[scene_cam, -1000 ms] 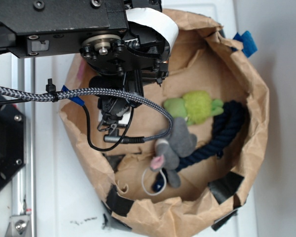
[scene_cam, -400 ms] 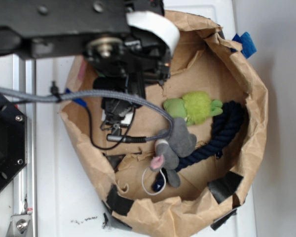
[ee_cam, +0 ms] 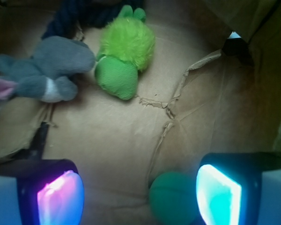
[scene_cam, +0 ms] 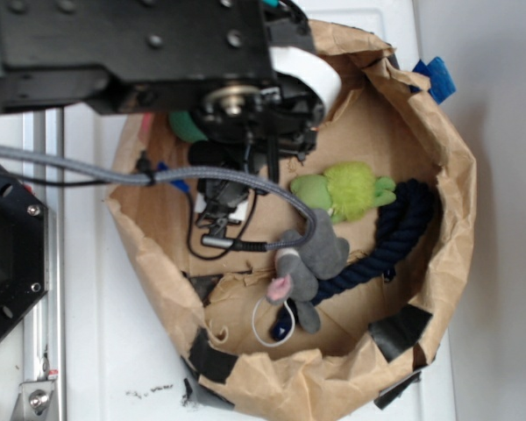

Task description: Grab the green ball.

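Tool (ee_cam: 139,197) is spread wide, nothing betw. its pads: left pad (ee_cam: 61,197) glows pink-purple, right pad (ee_cam: 218,193) glows cyan. Green ball (ee_cam: 174,197) sits on the brown paper floor low in wrist view, in the gap betw. the pads but much closer to the right one, just beside it; can't tell if touching. In ext. view only a sliver of the ball (scene_cam: 186,125) shows under the black arm, near the upper-left wall of the paper bag (scene_cam: 447,158). Lime-green plush toy (ee_cam: 124,54) lies well apart from the ball, w/ a grey plush mouse (ee_cam: 49,68) next to it. Dark blue rope (scene_cam: 394,237) curves behind both plushes. Bag sits on a white worktop (scene_cam: 96,351).
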You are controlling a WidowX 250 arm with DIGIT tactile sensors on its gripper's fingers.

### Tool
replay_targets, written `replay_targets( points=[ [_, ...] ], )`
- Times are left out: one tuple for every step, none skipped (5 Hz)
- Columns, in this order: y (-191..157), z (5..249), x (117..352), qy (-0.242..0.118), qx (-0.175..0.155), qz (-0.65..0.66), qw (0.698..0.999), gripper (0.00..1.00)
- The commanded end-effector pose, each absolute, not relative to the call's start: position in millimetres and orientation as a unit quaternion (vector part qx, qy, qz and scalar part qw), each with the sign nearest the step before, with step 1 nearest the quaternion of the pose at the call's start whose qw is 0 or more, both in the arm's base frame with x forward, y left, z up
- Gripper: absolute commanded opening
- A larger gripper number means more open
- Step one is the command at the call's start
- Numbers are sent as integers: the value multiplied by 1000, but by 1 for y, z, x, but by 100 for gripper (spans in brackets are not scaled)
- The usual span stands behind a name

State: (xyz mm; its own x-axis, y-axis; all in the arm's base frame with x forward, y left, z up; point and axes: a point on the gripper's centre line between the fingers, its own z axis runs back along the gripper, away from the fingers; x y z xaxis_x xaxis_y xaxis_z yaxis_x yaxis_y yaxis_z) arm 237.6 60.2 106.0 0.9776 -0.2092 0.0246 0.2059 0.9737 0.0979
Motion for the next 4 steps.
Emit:
replay_targets(
  points=[
    [68, 99, 229, -20, 67, -112, 991, 100],
    [71, 99, 225, -16, 70, -116, 991, 100],
    [78, 100, 223, -15, 74, -113, 991, 100],
    [84, 97, 226, -11, 80, -107, 991, 100]
  ],
)
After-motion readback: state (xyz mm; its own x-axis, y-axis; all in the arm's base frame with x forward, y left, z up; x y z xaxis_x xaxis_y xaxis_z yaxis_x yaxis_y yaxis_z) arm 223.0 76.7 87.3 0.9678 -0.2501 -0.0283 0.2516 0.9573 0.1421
